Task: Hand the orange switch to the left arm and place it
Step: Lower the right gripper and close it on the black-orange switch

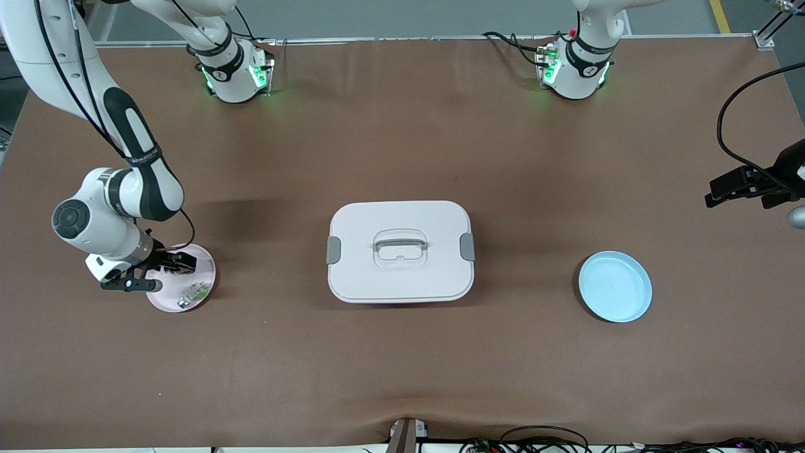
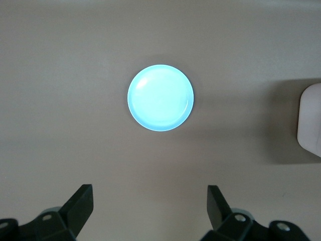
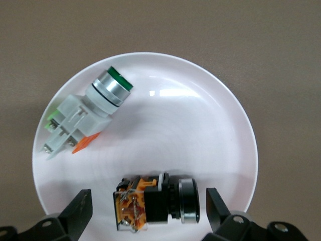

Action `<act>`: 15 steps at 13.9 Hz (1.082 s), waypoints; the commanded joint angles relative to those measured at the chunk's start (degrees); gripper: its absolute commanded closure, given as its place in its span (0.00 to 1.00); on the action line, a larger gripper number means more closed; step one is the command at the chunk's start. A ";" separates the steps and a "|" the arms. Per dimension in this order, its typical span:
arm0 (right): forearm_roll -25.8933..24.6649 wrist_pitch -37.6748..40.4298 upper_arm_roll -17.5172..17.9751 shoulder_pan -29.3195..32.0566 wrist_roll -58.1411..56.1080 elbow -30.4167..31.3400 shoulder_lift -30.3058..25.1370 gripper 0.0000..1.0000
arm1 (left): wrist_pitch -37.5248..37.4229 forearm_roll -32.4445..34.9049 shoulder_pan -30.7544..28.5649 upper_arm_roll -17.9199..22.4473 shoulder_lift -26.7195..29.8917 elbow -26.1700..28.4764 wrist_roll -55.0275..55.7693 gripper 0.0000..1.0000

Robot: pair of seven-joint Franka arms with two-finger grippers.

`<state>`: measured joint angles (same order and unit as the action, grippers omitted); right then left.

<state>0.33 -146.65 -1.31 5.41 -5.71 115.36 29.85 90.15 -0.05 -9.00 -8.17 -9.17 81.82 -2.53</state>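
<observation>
Pickup step: right claw [image 3: 145, 208] wide, straddling orange switch [image 3: 156, 202] at plate's [image 3: 215, 130] 6 o'clock; next, close. Left claw [image 2: 150, 206] wide, waiting.

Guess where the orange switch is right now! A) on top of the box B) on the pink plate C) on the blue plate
B: the orange switch lies on the pink plate, between the open right gripper's fingers.
</observation>
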 commanded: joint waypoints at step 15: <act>-0.16 -2.23 0.08 1.09 -2.73 1.45 1.97 0.00 | 0.11 0.58 -0.14 -0.18 -0.32 -0.69 -0.46 0.00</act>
<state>0.33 -149.22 -1.65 5.83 -7.71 115.86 32.59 90.15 -0.05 -9.00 -8.17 -9.18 81.82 -2.53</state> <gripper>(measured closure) 0.000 0.000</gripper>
